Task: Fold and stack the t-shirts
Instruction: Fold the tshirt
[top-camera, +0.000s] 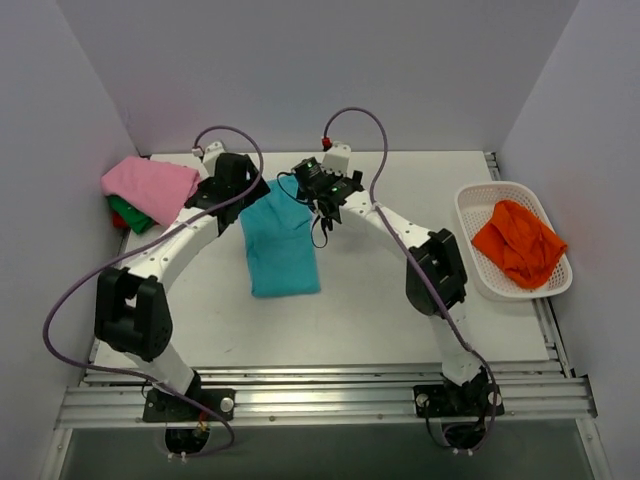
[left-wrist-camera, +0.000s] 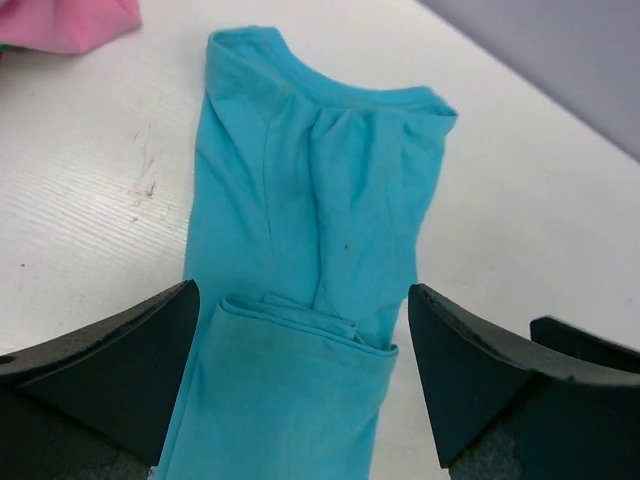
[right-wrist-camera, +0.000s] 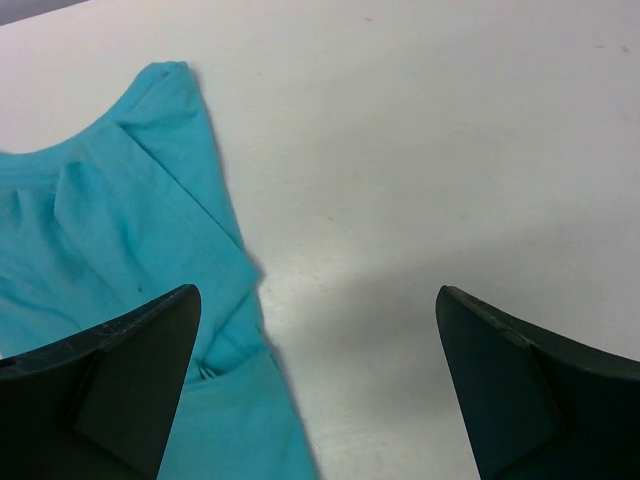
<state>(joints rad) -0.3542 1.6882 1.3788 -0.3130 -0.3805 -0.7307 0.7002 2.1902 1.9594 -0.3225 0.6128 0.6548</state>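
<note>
Seen from above, mid-table (top-camera: 380, 300): teal t-shirt (top-camera: 282, 245) folded to a narrow strip, long axis running from the far side toward the arm bases, slightly slanted. Left gripper (top-camera: 240, 187) and right gripper (top-camera: 326, 200) both at the strip's far end, one at each corner, spread wide and holding nothing. Pink shirt (top-camera: 150, 185) stacked over green shirt (top-camera: 130, 212) at far left; orange shirt (top-camera: 518, 242) in the white basket (top-camera: 480, 200) at right, well apart. Seen from the left wrist: fingers (left-wrist-camera: 130, 370) parted to either side of the teal strip, cloth directly between them, a folded-over edge just at the tips, collar curve beyond. Seen from the right wrist: fingers (right-wrist-camera: 120, 380) equally wide, mostly bare table between them, teal cloth off toward the left arm's side, reaching under one finger only. Judged from this: left arm better centred on the strip for a fold across its length. Shown only overhead: whole length and near end. Shown only at the wrists: collar seam and fold layers.
</note>
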